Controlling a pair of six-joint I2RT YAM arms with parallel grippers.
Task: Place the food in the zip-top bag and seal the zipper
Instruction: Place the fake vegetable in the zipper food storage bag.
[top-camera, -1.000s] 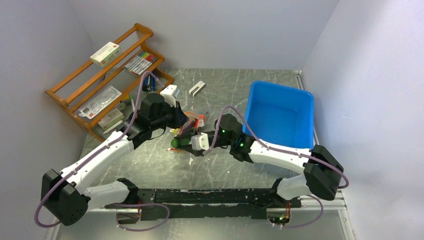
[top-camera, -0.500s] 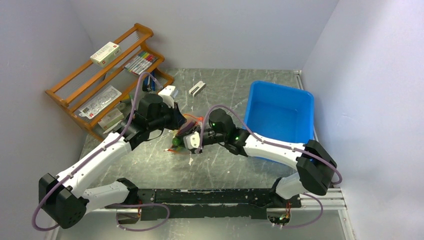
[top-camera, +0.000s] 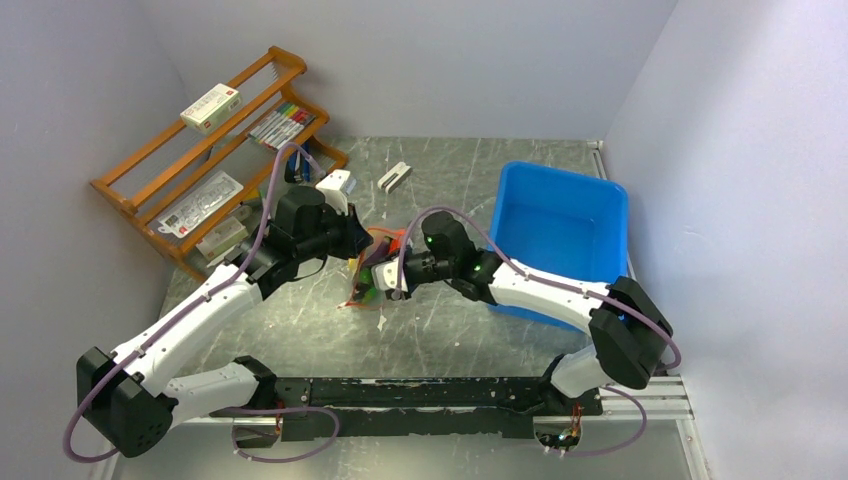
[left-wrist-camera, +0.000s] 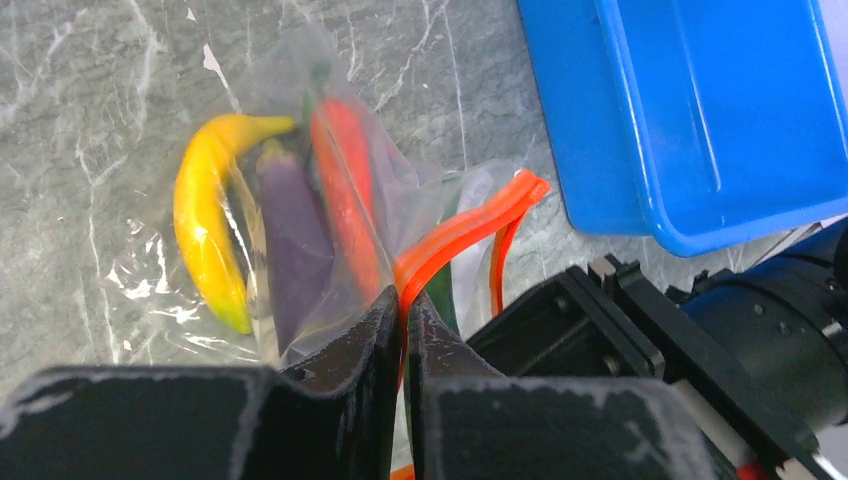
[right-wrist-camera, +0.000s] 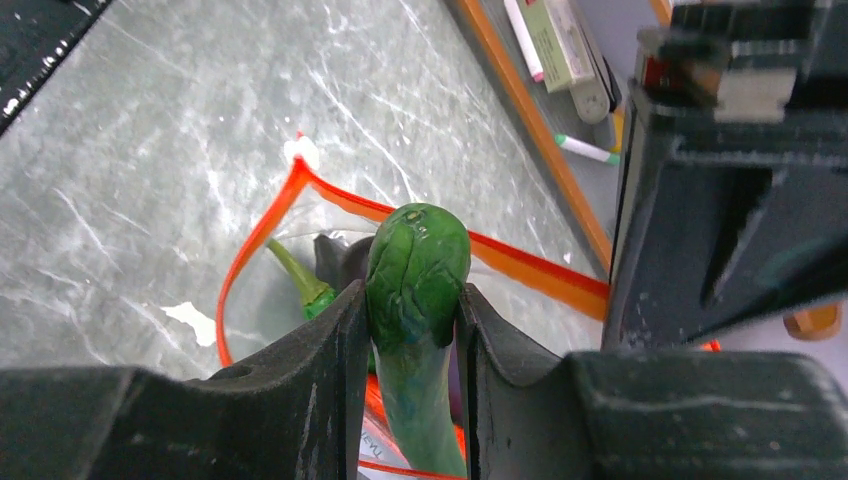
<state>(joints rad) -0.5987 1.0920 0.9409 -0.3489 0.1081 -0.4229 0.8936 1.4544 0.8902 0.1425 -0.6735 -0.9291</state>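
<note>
The clear zip-top bag (left-wrist-camera: 270, 120) hangs with its mouth held up; its red-orange zipper (left-wrist-camera: 470, 225) is pinched in my left gripper (left-wrist-camera: 403, 310), which is shut. Through the plastic show a yellow banana (left-wrist-camera: 205, 220), a purple eggplant (left-wrist-camera: 295, 250) and a red chili (left-wrist-camera: 345, 190). My right gripper (right-wrist-camera: 412, 300) is shut on the long green pod (right-wrist-camera: 418, 265), whose end points into the open loop of the zipper (right-wrist-camera: 255, 245). From above, both grippers meet at the bag (top-camera: 355, 292) in mid table, left gripper (top-camera: 360, 243) above right gripper (top-camera: 370, 290).
A blue bin (top-camera: 560, 230) stands just behind the right arm. A wooden rack (top-camera: 215, 160) with boxes and pens lines the back left. One small white item lies behind the bag.
My right arm has moved down a little, lowering the green pod at the bag's open mouth. The left gripper has kept its hold on the zipper edge.
</note>
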